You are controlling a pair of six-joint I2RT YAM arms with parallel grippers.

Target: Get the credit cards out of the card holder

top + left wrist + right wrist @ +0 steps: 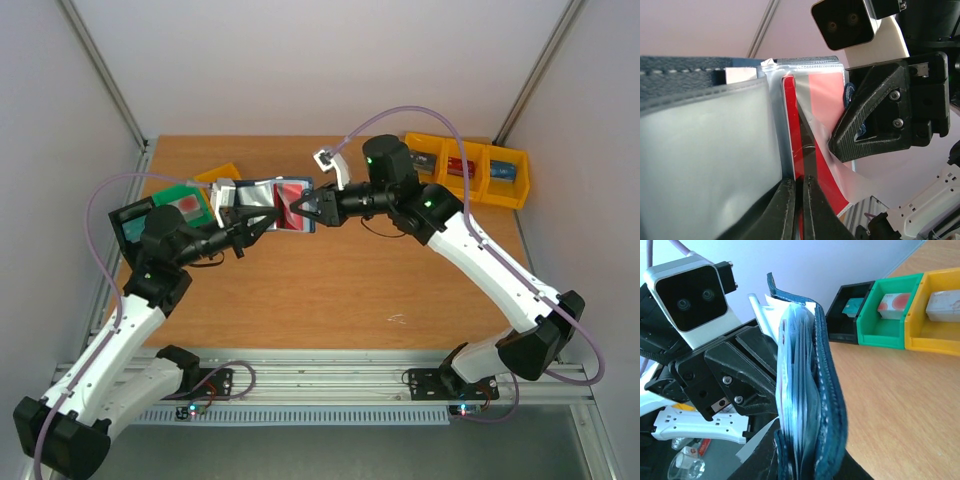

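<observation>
We see left gripper point(799, 202) pinched closed on red card point(822, 105); right gripper point(303, 209) clamps navy card holder point(828, 390), upright.

White links point(500, 270), black joints point(165, 238), lilac cables point(410, 108), green lights point(372, 157), white-cased wrist cameras point(842, 22).

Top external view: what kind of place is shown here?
Probably a robot test cell in a laboratory: a brown wooden tabletop enclosed by plain white panel walls, a silver aluminium mounting rail at its near edge, and yellow plastic sorting bins.
</observation>
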